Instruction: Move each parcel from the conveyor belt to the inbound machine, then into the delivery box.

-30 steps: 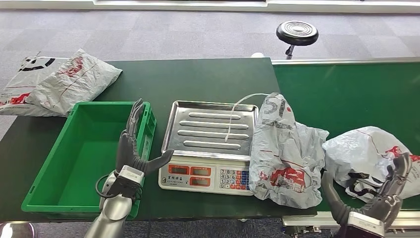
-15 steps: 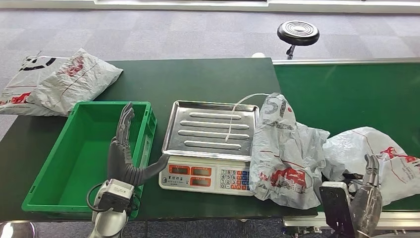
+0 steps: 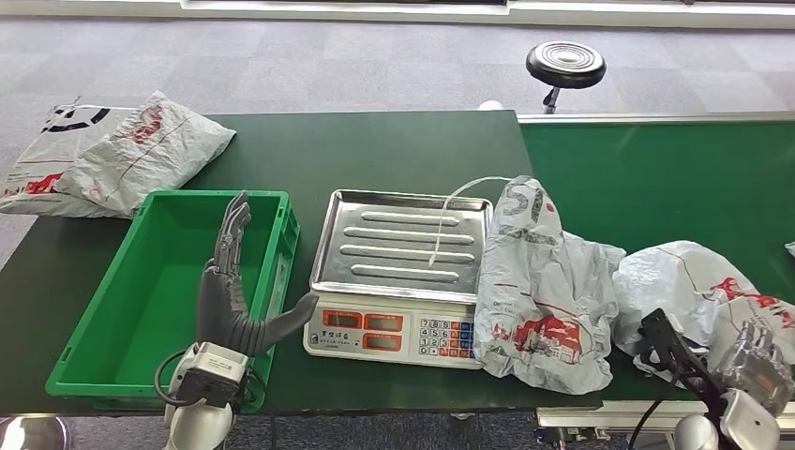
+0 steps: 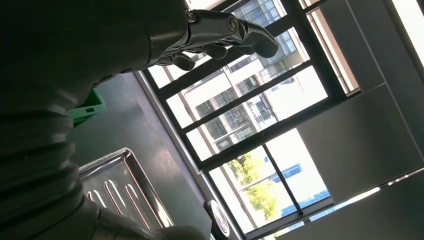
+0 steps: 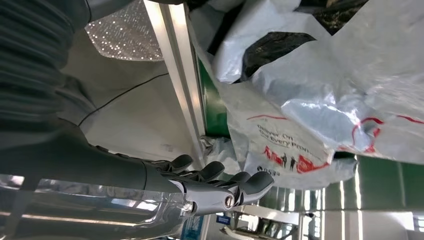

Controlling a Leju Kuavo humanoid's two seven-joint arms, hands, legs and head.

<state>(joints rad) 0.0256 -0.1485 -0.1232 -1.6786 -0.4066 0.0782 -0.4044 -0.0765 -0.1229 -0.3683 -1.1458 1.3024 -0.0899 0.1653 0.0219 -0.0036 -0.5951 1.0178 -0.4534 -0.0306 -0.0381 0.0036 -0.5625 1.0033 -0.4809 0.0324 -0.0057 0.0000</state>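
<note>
A crinkled grey plastic parcel (image 3: 698,295) is being left on the smooth green conveyor belt (image 3: 656,178) just ahead of the empty, spread right hand (image 3: 757,361), partly cut off at the frame edge, while the open, empty left hand (image 3: 230,295) is being held upright over the green crate (image 3: 112,309).

Head looks down; wrist cameras sit close, tilted

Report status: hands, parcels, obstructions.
Left hand open over green plastic crate. Right hand open beside grey plastic parcel on belt. Scale tray bare.
</note>
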